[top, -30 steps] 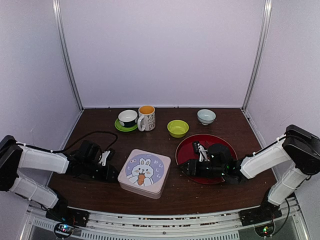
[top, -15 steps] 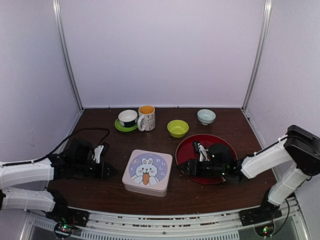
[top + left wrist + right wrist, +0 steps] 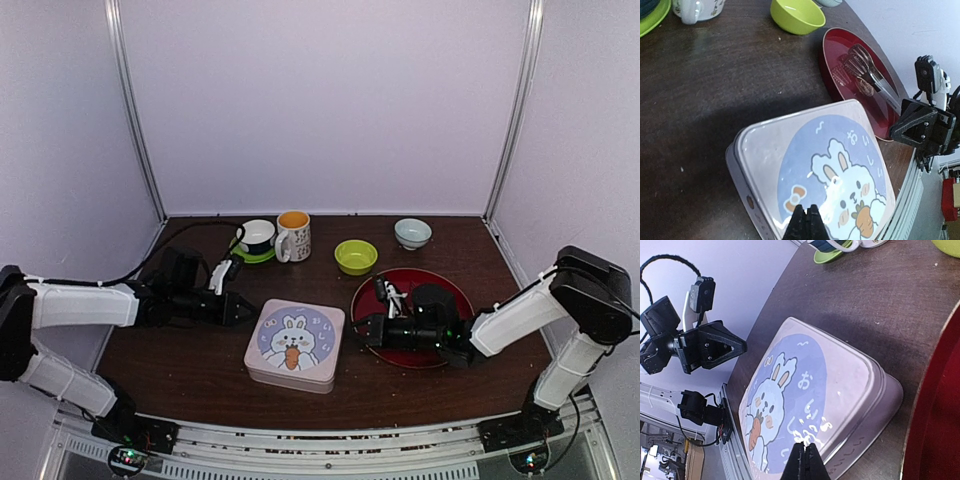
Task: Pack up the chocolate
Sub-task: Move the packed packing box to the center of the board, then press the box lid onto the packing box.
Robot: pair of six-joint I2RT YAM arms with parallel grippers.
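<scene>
Now | lidded tin point(image 3: 294, 345) | between closed left fingers point(image 3: 799, 226) and right fingers point(image 3: 797, 465)

- The left gripper point(image 3: 246, 312) has closed: its fingers stood apart a second ago and are now pressed together.
- The left arm first pulled back to the left, then swung farther and right. Its gripper now sits just beside the far-left corner of the tin point(image 3: 295, 345).
- The right gripper point(image 3: 359, 328) has closed too.
- The right gripper has edged left, to the left rim of the plate point(image 3: 450, 290), closer to the tin's right side.
- The tin has turned: it sat skewed a second ago and now lies squarer to the near table edge.
- The left arm's cable point(image 3: 190, 232) now arcs farther back, reaching toward the saucer point(image 3: 262, 258).
</scene>
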